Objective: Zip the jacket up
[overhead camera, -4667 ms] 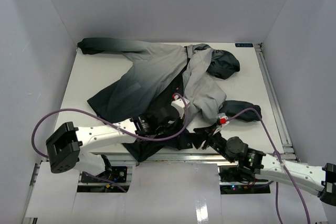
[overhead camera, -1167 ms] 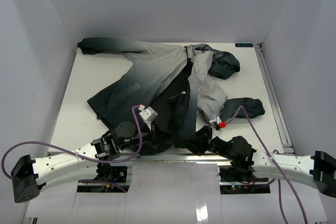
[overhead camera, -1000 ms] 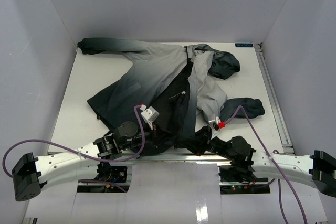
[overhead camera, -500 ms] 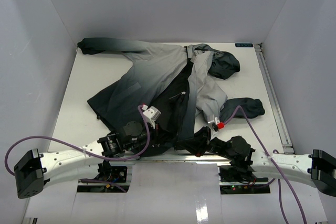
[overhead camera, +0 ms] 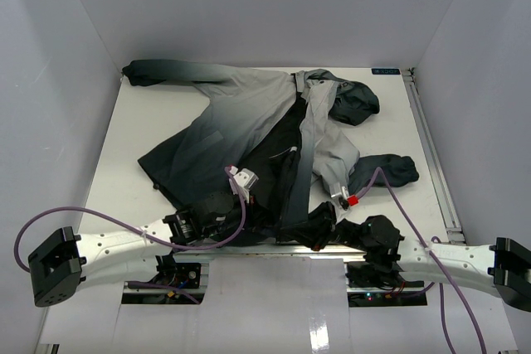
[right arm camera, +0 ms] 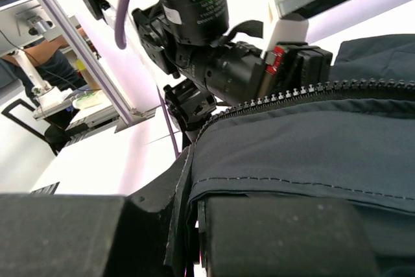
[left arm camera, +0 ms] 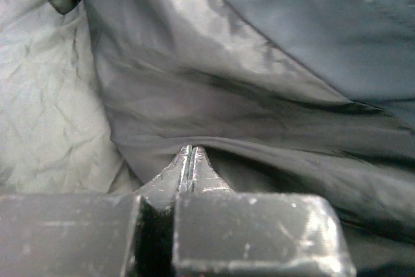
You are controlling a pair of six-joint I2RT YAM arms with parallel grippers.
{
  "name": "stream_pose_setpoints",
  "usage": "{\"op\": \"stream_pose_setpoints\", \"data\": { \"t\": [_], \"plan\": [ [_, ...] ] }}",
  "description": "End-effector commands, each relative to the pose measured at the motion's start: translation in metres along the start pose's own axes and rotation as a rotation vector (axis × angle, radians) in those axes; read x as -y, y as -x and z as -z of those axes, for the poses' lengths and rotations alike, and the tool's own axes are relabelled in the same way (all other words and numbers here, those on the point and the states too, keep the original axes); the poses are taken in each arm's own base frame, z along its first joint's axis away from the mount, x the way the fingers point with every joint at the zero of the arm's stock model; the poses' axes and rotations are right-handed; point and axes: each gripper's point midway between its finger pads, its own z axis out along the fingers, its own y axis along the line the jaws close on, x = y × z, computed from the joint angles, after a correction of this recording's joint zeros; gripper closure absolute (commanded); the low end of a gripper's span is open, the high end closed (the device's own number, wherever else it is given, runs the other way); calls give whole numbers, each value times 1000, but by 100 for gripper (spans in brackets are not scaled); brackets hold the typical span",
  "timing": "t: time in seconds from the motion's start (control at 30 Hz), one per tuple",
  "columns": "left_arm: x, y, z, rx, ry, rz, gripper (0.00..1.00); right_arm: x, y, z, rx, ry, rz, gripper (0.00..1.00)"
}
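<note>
Grey-to-charcoal jacket [overhead camera: 249,113]; tiny illegible label [overhead camera: 386,71] at table [overhead camera: 149,113] corner

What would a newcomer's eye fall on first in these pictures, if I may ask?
The large grey-to-charcoal jacket dominates the top view, sprawled open across the white table with its dark lining showing down the middle. At its near hem both arms pinch fabric. The left claw is shut on a thin fold of dark lining, and the right claw grips the hem edge below a bare row of zipper teeth.
</note>
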Motion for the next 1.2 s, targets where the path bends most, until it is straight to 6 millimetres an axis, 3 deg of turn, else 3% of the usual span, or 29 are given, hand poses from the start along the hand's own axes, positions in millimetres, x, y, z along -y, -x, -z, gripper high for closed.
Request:
{"op": "stream_pose_setpoints", "data": {
  "t": [0.0, 0.17, 0.27, 0.33, 0.43, 0.5, 0.53, 0.67, 0.77, 0.83, 1.03, 1.17],
  "plan": [
    [-4, 4, -1, 23, 21, 8, 100, -13, -6, 21, 49, 90, 16, 92],
    [-4, -4, -8, -11, 21, 18, 100, -13, -5, 22, 55, 90, 28, 92],
    [-3, 0, -10, -30, 40, 13, 99, -1, -10, 23, 44, 30, 14, 92],
    [-6, 17, -7, -19, 91, 14, 80, 15, -23, 31, 19, -45, 0, 92],
    [-20, 56, 8, 10, 242, 1, 61, 25, -34, 46, 28, -86, -20, 92],
    [-28, 69, 20, 1, 302, -9, 47, 31, -45, 58, 25, -111, -39, 92],
    [-28, 84, 24, 19, 314, -6, 44, 33, -50, 63, 16, -118, -45, 92],
    [-73, 117, 40, 8, 471, 20, 36, 39, -68, 75, -12, -134, -74, 92],
    [-128, 129, 56, -55, 656, 41, 36, 44, -80, 80, -41, -150, -85, 92],
    [-160, 122, 65, -149, 761, 47, 38, 48, -88, 81, -67, -164, -86, 92],
    [-188, 121, 78, -288, 797, 40, 38, 50, -94, 80, -94, -169, -82, 92],
    [-203, 98, 76, -398, 766, 65, 37, 68, -102, 87, -118, -280, -106, 92]
  ]
}}
